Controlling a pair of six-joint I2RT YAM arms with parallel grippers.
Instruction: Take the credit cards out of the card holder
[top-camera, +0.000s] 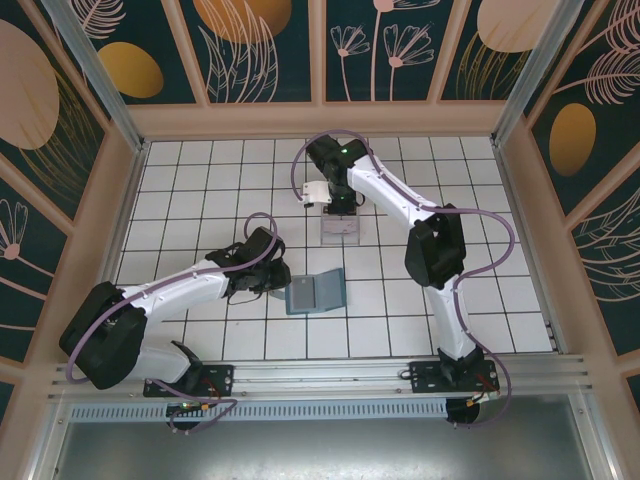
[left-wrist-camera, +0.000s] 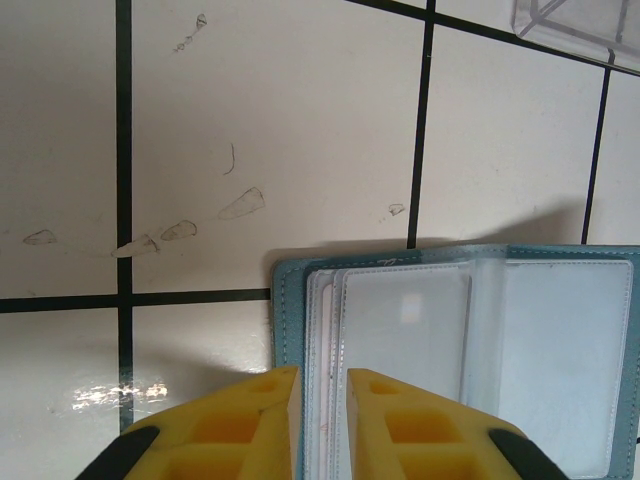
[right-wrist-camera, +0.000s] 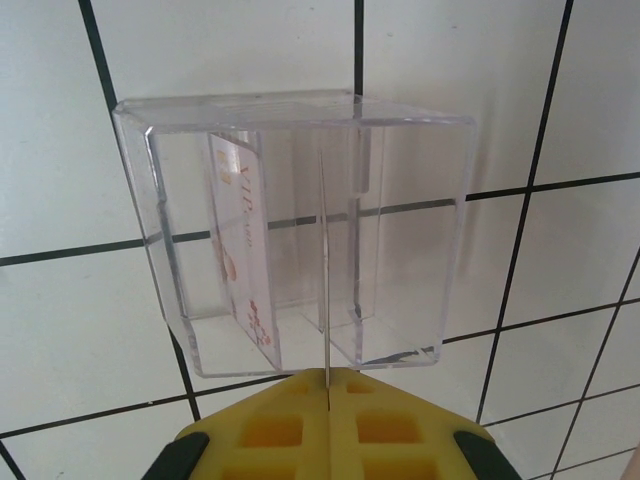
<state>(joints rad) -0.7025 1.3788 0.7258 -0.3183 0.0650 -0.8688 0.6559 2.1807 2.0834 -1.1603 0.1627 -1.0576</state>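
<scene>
White tiled table (top-camera: 200, 190) from above, we see the card holder (top-camera: 315, 292) open beside the left gripper (top-camera: 275, 285) and the right gripper (top-camera: 338, 210) over the clear tray (top-camera: 338, 232); left wrist, fingers (left-wrist-camera: 265, 425) hover part open over the holder's edge; right wrist, jaws squeeze a thin card (right-wrist-camera: 326, 300) edge-on above the tray, a pale card (right-wrist-camera: 245, 260) standing inside, so we'd call it drop-off, next needing a clean release.

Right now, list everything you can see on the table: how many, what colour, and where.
card holder: one, teal, lying open near the table's middle
clear tray: one, transparent, beyond the card holder
pale card: one, white with pinkish print, standing in the tray's left part
edge-on card: one, colour unclear, over the tray
table: one, white tiles
left gripper: yellow, part open over the card holder's edge
right gripper: yellow, closed on the edge-on card
</scene>
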